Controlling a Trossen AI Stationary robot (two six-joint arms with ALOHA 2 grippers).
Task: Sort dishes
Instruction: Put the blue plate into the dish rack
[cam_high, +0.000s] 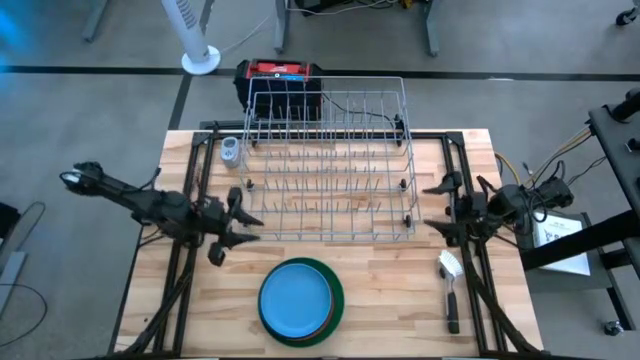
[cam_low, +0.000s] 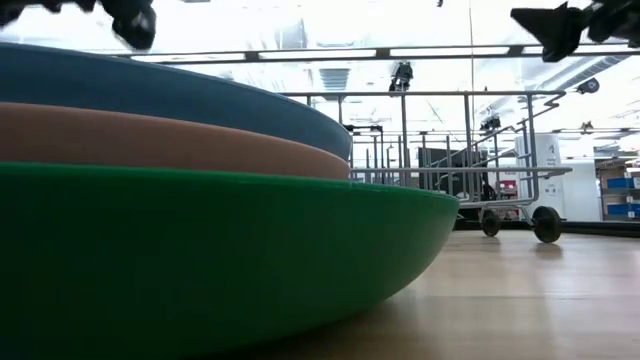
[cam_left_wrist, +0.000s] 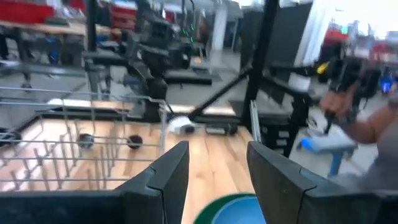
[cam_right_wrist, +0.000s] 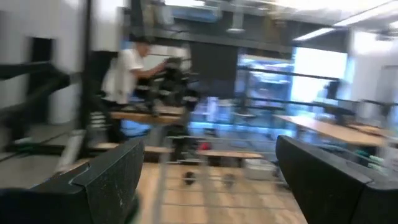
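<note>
Presently the left gripper (cam_high: 247, 222) hangs above the counter (cam_high: 400, 290), just beside the near left corner of the wire rack (cam_high: 330, 165), its fingers (cam_left_wrist: 165, 177) spread apart with nothing between them. The right gripper (cam_high: 437, 205) hangs by the near right corner of the same rack, its fingers (cam_right_wrist: 118, 171) spread wide and likewise holding nothing. Both are clear of the dishes.

The dishes sit in one stack on the counter, nearer the front edge than the rack and between the two arms. The light blue plate (cam_high: 296, 298) lies on top. Beneath it the low view shows an orange-brown plate (cam_low: 170, 140), and the green plate (cam_high: 338, 300) lies at the bottom, its rim showing beyond the blue one on the right side in the high view. The stack holds three plates in all. The left wrist view shows the edge of the stack just below its own fingers.

The rack stands empty of dishes at the back half of the counter. A brush (cam_high: 451, 285) with a white head and black handle lies on the counter near the right arm, well apart from the stack.

In the right wrist view a person (cam_right_wrist: 127, 74) in a white top stands in the room beyond the counter
</note>
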